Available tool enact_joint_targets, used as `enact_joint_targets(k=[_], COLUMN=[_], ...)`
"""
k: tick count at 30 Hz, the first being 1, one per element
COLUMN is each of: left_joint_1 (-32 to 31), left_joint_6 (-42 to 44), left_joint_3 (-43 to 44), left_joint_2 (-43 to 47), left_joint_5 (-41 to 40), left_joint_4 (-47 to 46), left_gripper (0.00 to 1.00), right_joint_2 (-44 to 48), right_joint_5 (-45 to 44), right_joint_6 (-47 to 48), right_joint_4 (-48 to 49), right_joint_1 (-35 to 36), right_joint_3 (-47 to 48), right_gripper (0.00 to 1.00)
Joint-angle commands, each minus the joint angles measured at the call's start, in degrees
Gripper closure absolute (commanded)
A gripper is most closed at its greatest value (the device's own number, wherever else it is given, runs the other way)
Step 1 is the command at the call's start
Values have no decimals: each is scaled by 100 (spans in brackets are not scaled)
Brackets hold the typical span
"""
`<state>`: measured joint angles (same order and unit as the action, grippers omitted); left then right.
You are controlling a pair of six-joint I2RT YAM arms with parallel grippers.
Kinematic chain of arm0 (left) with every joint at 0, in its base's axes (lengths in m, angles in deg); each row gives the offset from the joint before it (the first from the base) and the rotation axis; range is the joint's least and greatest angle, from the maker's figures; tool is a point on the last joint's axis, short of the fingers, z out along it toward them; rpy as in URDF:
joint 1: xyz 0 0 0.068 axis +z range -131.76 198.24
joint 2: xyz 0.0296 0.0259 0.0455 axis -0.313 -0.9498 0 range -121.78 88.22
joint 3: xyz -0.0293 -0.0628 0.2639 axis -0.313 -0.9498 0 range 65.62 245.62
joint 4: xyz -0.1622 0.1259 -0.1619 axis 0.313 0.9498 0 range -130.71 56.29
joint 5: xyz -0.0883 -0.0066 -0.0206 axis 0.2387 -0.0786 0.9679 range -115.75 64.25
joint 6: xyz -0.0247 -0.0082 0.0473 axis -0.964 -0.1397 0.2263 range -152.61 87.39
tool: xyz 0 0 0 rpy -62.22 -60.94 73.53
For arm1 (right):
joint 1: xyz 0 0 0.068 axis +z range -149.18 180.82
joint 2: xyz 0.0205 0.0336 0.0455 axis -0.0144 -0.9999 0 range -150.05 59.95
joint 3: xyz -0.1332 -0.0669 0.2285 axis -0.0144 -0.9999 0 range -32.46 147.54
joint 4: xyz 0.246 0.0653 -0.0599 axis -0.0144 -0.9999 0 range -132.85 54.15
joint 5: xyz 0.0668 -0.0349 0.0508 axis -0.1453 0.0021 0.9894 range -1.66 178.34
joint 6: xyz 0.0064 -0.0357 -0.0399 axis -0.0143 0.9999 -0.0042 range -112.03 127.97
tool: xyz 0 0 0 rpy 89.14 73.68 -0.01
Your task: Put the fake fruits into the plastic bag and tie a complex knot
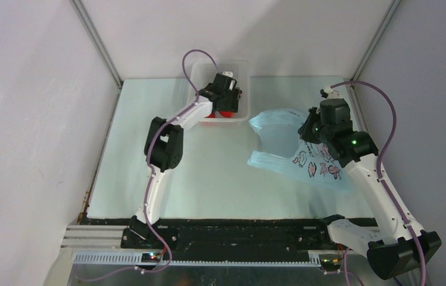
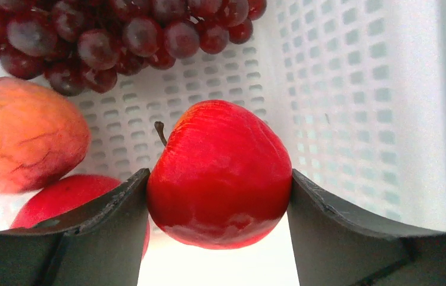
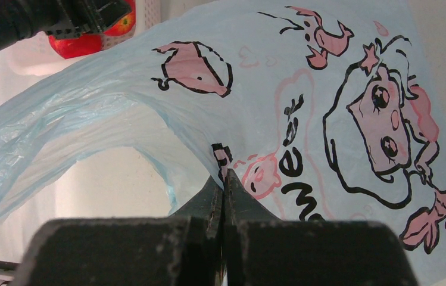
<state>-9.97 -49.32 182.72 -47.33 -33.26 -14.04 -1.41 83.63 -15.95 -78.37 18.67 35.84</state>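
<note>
The left gripper [image 2: 219, 196] sits inside the white basket [image 2: 351, 89] at the far side of the table [image 1: 208, 179], its jaws pressed against either side of a glossy red apple [image 2: 220, 167]. They hold the apple at its widest part, stem up and tipped a little to the left. Also in the basket are a peach [image 2: 24, 134], a second red fruit [image 2: 59, 199] partly hidden behind the left jaw, and a bunch of grapes [image 2: 113, 36] farther back. All four fruits are in the basket, so none is in the bag [image 3: 303, 71] yet.

The bag lies on the table to the right of the basket, near it but apart. The right gripper [image 3: 225, 179] is clamped tight on a pinch of its thin blue film, and the film arches up off the table to the left of that pinch. No knot has been made.

The apple looks hard, smooth and probably light, so its slick skin may slip unless the squeeze stays across the middle. The grapes look loose and lumpy and are best taken around the thick of the bunch. The bag is limp and flimsy, and its mouth will likely fall shut unless an edge is held up. The handles are the natural place to hold it for tying
</note>
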Motion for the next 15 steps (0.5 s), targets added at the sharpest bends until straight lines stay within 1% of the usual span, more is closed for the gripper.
enact_joint_targets(k=[1,3,4,7,10,15], left_joint_1=[-24,-53,-58,-62,-64,-160], left_joint_6=[26,150,225,335,480,508], left_joint_3=[-409,-694,-797,-1473,-2012,-3072], left_joint_2=[1414,2025,2191,3112,3860,5242], left_joint_5=[383,509,545,684,705,1217], left_joint_4=[-794,-976,-1026,-1345,-1425,-1441], left_gripper=[53,53,53,53,53,53], right_joint_2=[35,24,26,43,60,57], right_joint_5=[-45,-40,-39,-42,-33,12], right_joint_6=[10,10,10,10,23,8], right_joint_4=[151,150,148,146,144,171], right_joint_1=[26,19,23,26,26,20], right_joint_3=[37,40,41,39,35,36], right_gripper=[100,100,100,100,100,100])
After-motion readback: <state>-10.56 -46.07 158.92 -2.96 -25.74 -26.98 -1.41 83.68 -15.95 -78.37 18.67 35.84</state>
